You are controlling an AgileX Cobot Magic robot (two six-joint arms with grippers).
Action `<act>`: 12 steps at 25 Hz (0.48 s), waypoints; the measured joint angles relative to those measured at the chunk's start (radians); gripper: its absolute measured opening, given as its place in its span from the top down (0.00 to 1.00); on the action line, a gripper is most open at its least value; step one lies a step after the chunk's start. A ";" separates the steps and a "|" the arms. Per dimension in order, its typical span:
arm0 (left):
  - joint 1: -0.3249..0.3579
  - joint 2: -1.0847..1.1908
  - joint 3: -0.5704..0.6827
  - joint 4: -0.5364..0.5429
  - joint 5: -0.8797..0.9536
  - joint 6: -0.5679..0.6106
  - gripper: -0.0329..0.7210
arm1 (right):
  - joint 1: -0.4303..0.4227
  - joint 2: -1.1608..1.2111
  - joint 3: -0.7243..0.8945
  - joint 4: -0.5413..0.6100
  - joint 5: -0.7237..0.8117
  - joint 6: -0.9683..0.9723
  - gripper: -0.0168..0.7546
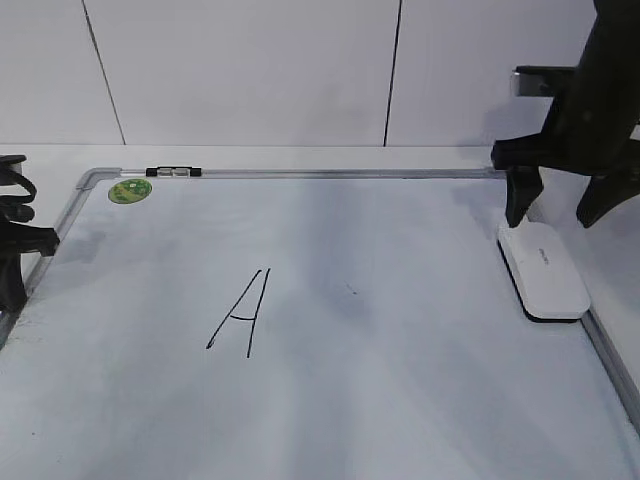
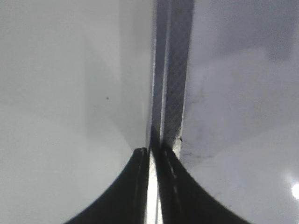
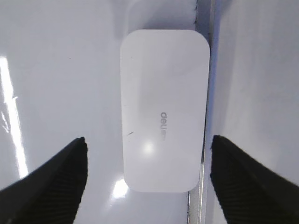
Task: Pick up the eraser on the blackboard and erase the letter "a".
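The white eraser (image 1: 545, 268) lies flat at the right edge of the blackboard (image 1: 400, 380), against its grey frame. In the right wrist view the eraser (image 3: 163, 93) lies lengthwise with grey lettering on top. My right gripper (image 1: 553, 218) is open and hovers just above the eraser's far end, one finger on each side (image 3: 147, 140), touching nothing. My left gripper (image 1: 15, 250) is shut on the board's left frame (image 2: 152, 151). A large angular capital "A" (image 1: 240, 312) is drawn mid-board. No small "a" shows.
A round green sticker (image 1: 130, 190) sits in the board's far left corner, with a small dark clip (image 1: 173, 172) on the top frame beside it. The frame rail (image 2: 173, 93) runs straight ahead of my left gripper. A white panelled wall stands behind the table.
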 joint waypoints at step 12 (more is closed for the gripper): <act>0.000 0.002 -0.002 0.000 0.008 0.000 0.85 | 0.000 -0.114 0.000 0.020 0.004 0.000 0.15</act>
